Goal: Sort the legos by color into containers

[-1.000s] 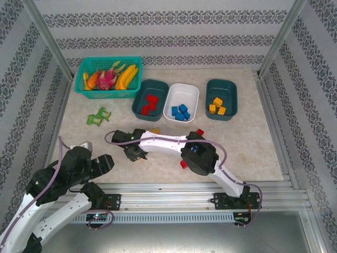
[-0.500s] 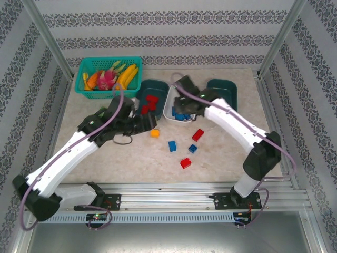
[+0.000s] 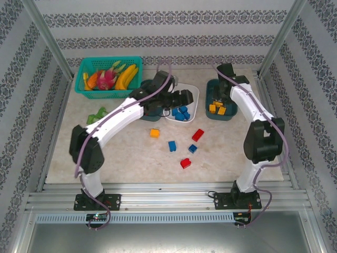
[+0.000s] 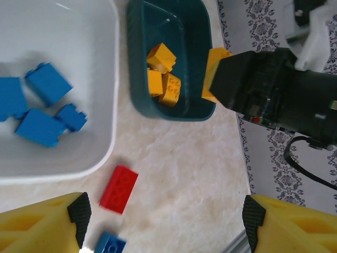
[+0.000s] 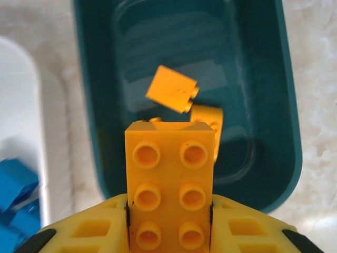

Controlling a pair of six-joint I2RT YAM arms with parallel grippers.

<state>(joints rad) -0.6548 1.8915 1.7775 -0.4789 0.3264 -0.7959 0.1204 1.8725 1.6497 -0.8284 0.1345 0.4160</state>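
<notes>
right gripper: pinching a yellow-orange lego, studs facing the wrist camera
teal tray: right under that gripper, more yellow legos lying inside
left gripper: spread wide, nothing between the fingers
white tray: ahead-left of left gripper, blue legos inside
red lego: on the desk, just ahead of the left gripper's left finger

At the bottom centre of the frame the right gripper clamps a yellow-orange brick between its yellow fingers, studs facing the camera. Behind it a dark teal tray holds loose yellow-orange bricks. At the left edge is a white tray, with blue bricks at lower left.
</notes>
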